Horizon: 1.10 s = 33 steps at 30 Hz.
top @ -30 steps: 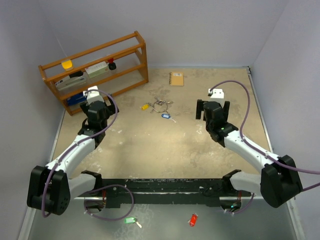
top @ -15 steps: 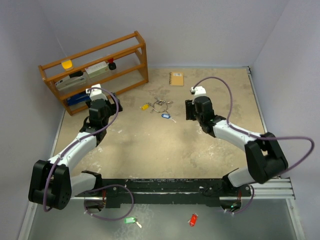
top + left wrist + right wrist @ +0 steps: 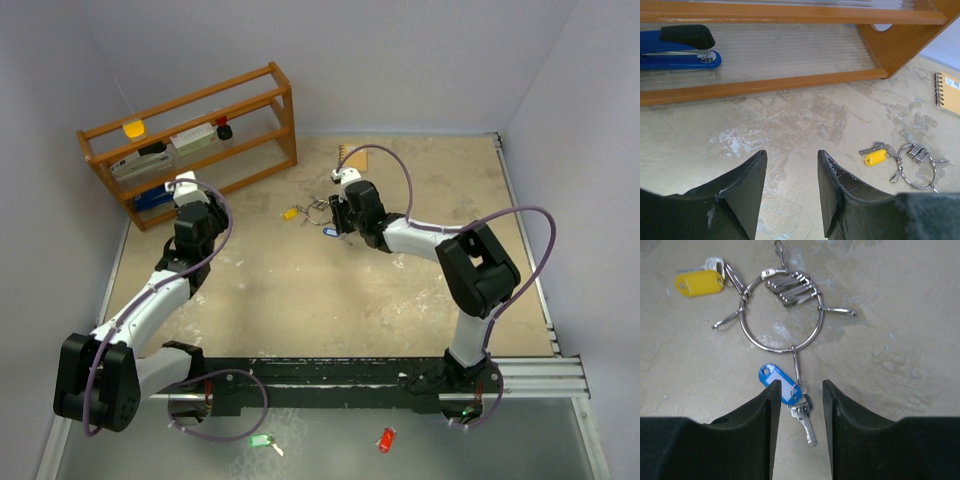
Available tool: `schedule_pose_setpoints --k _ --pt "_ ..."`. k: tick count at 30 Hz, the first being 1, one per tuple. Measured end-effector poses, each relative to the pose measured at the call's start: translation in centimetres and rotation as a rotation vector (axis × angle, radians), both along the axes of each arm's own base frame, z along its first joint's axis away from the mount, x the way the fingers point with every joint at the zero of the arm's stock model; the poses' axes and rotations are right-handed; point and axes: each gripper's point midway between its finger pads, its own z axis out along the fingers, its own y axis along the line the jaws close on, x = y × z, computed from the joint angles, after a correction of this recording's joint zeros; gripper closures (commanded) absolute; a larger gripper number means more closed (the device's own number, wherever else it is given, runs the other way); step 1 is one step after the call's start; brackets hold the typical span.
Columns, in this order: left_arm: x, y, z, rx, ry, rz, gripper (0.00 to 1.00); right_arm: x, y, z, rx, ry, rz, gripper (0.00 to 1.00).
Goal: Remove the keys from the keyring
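Note:
The keyring (image 3: 771, 346) lies flat on the table, a thin silver wire ring (image 3: 318, 210). Clipped to it are a yellow-tagged key (image 3: 699, 282), a bunch of small silver snap clips and a blue-tagged key (image 3: 782, 385) with its silver blade (image 3: 804, 420). My right gripper (image 3: 797, 385) hovers over the blue tag and its key, jaws partly apart on either side, holding nothing. My left gripper (image 3: 791, 155) stands well left of the ring near the shelf, jaws apart and empty, with the yellow tag (image 3: 875, 157) ahead to its right.
A wooden shelf (image 3: 190, 130) stands at the back left with a blue stapler (image 3: 680, 47) on its lowest level. A spiral notebook (image 3: 947, 92) lies behind the keyring. A green tag (image 3: 260, 440) and a red tag (image 3: 385, 440) lie by the near edge.
My right arm has swung left across the table to the keyring, and its jaws have narrowed. The left jaws have narrowed too, while that arm has barely shifted.

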Motion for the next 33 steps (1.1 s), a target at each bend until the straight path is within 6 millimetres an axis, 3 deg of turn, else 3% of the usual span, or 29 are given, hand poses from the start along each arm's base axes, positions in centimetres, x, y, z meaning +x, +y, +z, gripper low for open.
schedule_pose_setpoints --k 5,10,15,26,33 --pt "-0.4 0.1 0.1 -0.005 -0.009 0.003 0.59 1.4 1.0 0.5 0.018 -0.02 0.003 0.67" --pt "-0.4 0.1 -0.1 -0.008 -0.007 0.003 0.6 2.2 1.6 -0.5 0.011 -0.01 0.004 0.7" --pt "-0.5 0.1 -0.1 -0.008 -0.008 0.004 0.6 2.0 1.6 -1.9 -0.003 0.022 0.01 0.7" --pt "-0.4 0.1 0.0 -0.012 -0.009 0.005 0.6 1.8 1.6 -2.3 -0.007 0.033 0.014 0.71" --pt "-0.5 0.1 0.3 -0.026 -0.019 0.009 0.6 1.4 1.3 -4.0 -0.03 0.069 0.014 0.75"
